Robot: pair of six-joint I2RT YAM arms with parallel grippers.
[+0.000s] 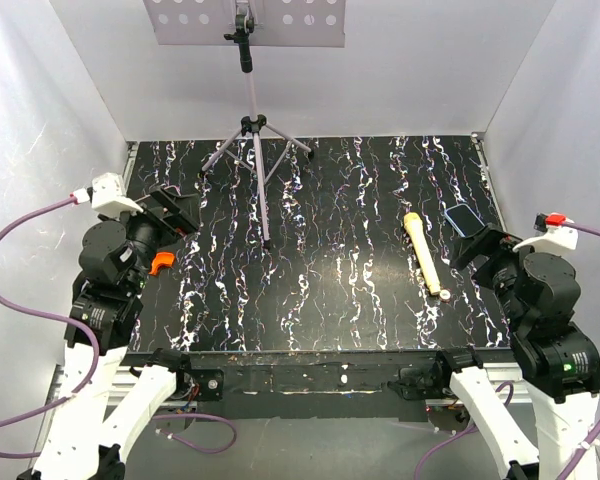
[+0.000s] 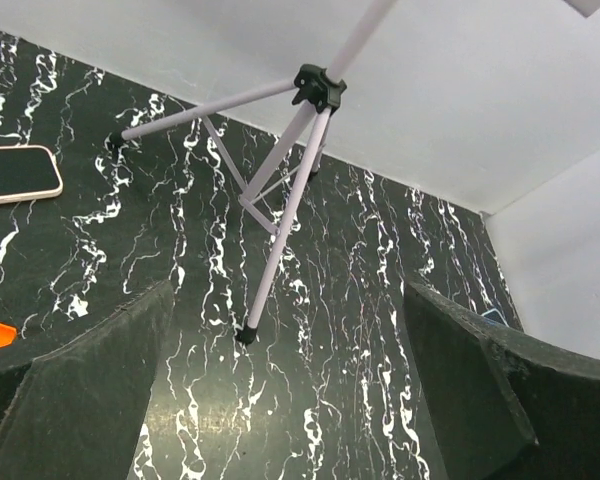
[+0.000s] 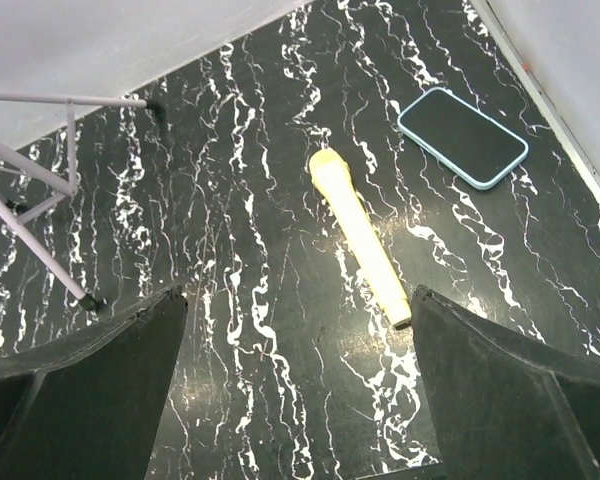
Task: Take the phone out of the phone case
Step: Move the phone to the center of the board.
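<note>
Presently, with my left gripper (image 1: 175,210) and right gripper (image 3: 295,295) both spread and empty, the right should squarely straddle the long edges of the blue-cased phone (image 3: 463,137).

Bright, even, diffuse light; sharp pictures.
White walls (image 1: 40,90) wash out slightly; faint sheen on the black tabletop (image 2: 280,420).

This is a robotics lab test cell rather than a lived-in room. Plain white panel walls (image 1: 40,100) box in a black, white-veined table (image 1: 330,300) on three sides. Two white-and-black robot arms, the left arm (image 1: 110,260) and the right arm (image 1: 545,300), are bolted to a metal frame (image 1: 310,375) at the table's near edge and trail purple cables (image 1: 35,212). At the back, a tripod stand (image 1: 252,125) carries a perforated plate (image 1: 245,20).
</note>
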